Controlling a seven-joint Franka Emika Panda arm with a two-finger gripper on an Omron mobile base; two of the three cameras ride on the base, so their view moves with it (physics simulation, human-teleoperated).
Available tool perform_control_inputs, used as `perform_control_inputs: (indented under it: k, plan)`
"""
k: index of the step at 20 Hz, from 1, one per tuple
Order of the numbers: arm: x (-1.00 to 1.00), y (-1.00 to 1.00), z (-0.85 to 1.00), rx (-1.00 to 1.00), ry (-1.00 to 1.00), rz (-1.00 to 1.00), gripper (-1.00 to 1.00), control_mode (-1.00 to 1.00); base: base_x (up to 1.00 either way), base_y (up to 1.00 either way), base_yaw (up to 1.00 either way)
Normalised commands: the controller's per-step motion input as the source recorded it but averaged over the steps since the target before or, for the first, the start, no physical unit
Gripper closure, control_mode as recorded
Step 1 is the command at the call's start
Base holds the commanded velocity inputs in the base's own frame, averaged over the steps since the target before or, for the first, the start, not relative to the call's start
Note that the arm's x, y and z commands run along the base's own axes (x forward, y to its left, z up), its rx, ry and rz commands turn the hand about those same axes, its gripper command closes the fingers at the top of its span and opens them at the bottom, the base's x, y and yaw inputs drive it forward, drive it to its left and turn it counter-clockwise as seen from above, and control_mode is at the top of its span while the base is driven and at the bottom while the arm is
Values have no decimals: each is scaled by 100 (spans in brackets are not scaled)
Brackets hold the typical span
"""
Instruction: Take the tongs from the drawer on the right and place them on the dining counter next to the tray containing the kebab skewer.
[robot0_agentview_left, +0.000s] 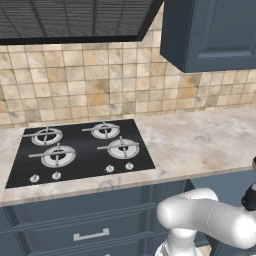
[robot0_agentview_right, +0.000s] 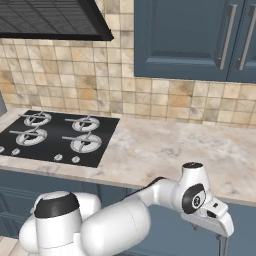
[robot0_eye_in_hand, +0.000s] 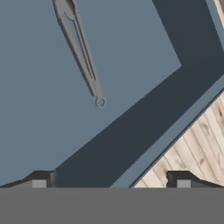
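Where drawer opens, slim tongs lie.

Grey tongs flat on the blue floor of the open drawer, well apart from its walls.

Tongs grey metal on the drawer floor, flat navy-blue. Hob glossy black, silver burners. Worktop beige marbled stone. Backsplash tan-and-cream tiles. Wall cabinets navy. Floor pale wood planks.
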Motion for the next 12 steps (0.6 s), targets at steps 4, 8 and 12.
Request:
perform_control_inputs:
  k: [4,8,12]
  plan:
    - [0,0,-11,1,0,13,-100,-100,0,0,0]
    - [0,0,-7,7,1,12,-100,-100,0,0,0]
    - [0,0,0,13,6,12,-100,-100,0,0,0]
